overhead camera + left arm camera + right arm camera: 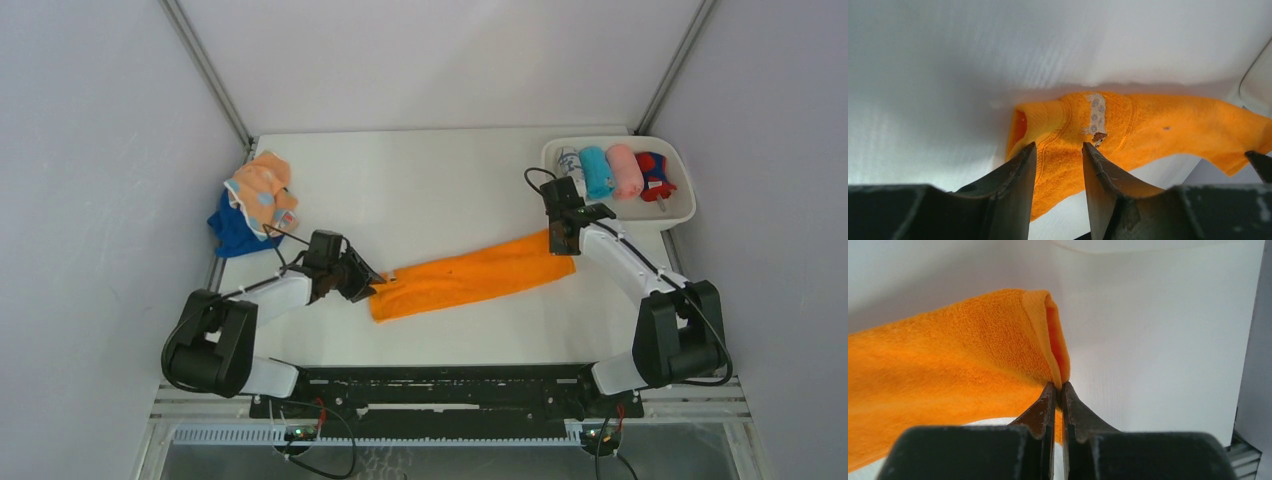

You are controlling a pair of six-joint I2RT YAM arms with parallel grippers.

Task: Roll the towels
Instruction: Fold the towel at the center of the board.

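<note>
A bright orange towel (470,275), folded into a long strip, lies slanted across the middle of the table. My left gripper (372,286) is at its left end. In the left wrist view its jaws (1058,145) stand apart, tips on the orange towel (1148,125), and flat cloth with a small label shows in the gap. My right gripper (560,240) is shut on the strip's right end; the right wrist view shows the folded edge of the orange towel (948,365) pinched between the tips (1058,385). A peach spotted towel (262,190) lies crumpled on a dark blue towel (235,235) at the back left.
A white oval tray (683,210) at the back right holds a row of rolled towels: pale (572,163), turquoise (598,172), pink (626,170) and a red and blue one (655,175). Grey walls close in on both sides and the back.
</note>
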